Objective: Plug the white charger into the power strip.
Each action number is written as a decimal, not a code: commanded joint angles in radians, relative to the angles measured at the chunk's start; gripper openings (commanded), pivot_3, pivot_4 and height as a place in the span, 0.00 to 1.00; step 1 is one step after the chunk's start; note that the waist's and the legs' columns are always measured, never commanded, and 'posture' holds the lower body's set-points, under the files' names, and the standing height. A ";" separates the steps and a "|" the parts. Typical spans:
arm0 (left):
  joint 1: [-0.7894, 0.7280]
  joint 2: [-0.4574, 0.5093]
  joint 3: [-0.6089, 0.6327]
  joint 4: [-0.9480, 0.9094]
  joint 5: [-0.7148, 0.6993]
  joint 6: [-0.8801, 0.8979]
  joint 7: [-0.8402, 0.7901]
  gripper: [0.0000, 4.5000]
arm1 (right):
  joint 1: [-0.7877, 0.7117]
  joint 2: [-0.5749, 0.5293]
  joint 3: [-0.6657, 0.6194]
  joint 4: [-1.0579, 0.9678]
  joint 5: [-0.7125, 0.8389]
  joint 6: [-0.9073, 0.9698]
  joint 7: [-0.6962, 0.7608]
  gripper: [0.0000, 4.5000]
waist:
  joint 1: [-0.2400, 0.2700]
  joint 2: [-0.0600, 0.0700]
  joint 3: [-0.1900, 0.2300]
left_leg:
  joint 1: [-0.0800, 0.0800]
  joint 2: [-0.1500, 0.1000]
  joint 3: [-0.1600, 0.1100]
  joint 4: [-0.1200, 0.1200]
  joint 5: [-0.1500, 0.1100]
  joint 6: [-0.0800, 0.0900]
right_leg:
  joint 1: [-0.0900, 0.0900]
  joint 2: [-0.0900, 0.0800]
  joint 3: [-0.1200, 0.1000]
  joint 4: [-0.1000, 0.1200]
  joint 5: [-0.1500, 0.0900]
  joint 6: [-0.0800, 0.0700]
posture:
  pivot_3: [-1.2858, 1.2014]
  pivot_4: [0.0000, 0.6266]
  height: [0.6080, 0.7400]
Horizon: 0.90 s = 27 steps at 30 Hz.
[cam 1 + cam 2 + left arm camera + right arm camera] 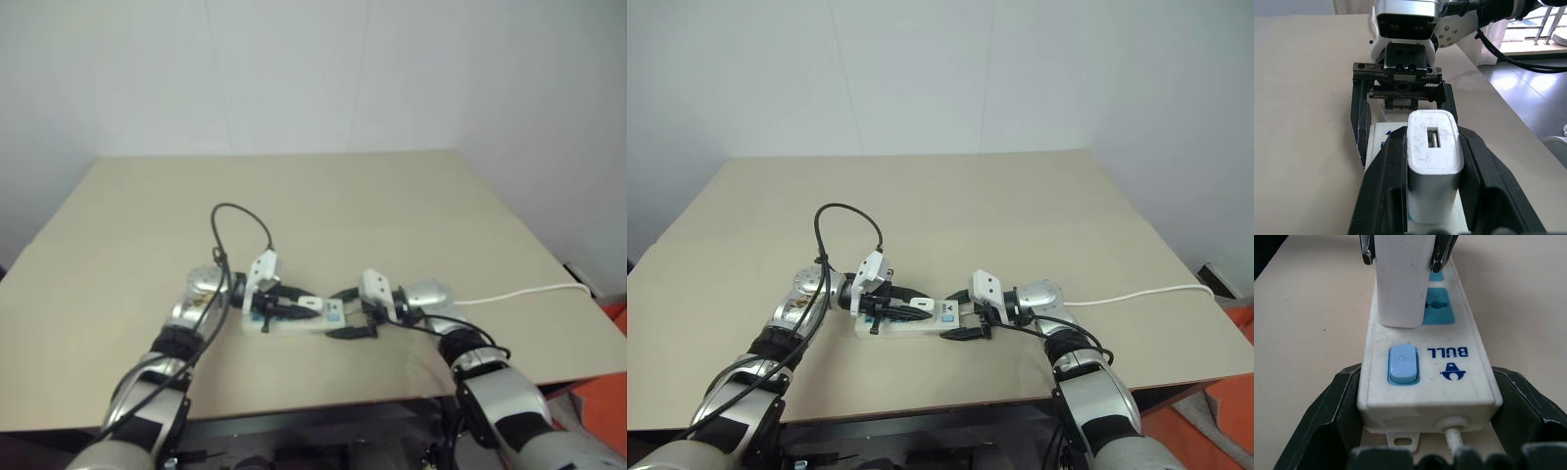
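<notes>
Gripping the white charger (1432,166) tight between its jaws, the left gripper (284,305) holds it over the power strip (1425,377) on the tabletop (392,196). The right gripper (355,315) has wide jaws hugging the strip's switch end, cord side.

Plain white boxy plastic charger (1432,166). Long flat white plastic power strip (1425,377): light blue switch (1402,364), blue socket faces, dark blue "BULL" print. Thin white cord (519,292). Black-fingered tools, white housings. Matte beige worktop (392,196). White wall (294,69).
</notes>
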 commanded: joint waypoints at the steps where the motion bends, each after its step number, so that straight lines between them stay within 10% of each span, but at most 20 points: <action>1: 0.032 0.047 -0.025 0.078 0.085 0.039 0.034 0.23 | 0.029 -0.026 0.033 0.035 -0.071 0.007 -0.028 0.76 | 0.000 0.000 -0.001 | 0.000 0.000 0.000 0.000 0.000 0.000 | 0.000 0.000 0.000 0.000 0.000 0.000 | 0.52 0.24 1.00; 5: 0.034 0.045 -0.015 0.082 0.079 0.014 0.035 0.23 | 0.029 -0.025 0.037 0.034 -0.071 0.007 -0.030 0.76 | 0.000 0.000 -0.002 | 0.000 0.000 0.000 -0.001 0.000 0.000 | 0.000 0.000 0.000 0.000 0.000 0.000 | 0.52 0.24 1.00; 17: 0.028 0.027 0.056 0.097 0.038 -0.082 0.014 1.00 | 0.027 -0.024 0.044 0.039 -0.076 0.009 -0.044 0.76 | 0.002 0.002 -0.003 | 0.000 0.000 0.000 -0.005 0.000 0.000 | -0.001 -0.001 0.001 -0.002 -0.001 -0.001 | 0.52 0.24 1.00; 27: 0.051 0.142 0.115 -0.048 -0.032 -0.035 -0.085 1.00 | 0.022 -0.025 0.035 0.038 -0.062 0.033 -0.033 0.76 | -0.001 0.002 -0.003 | 0.000 0.000 0.000 -0.006 0.000 0.000 | -0.003 -0.001 0.001 -0.003 -0.001 -0.002 | 0.52 0.24 1.00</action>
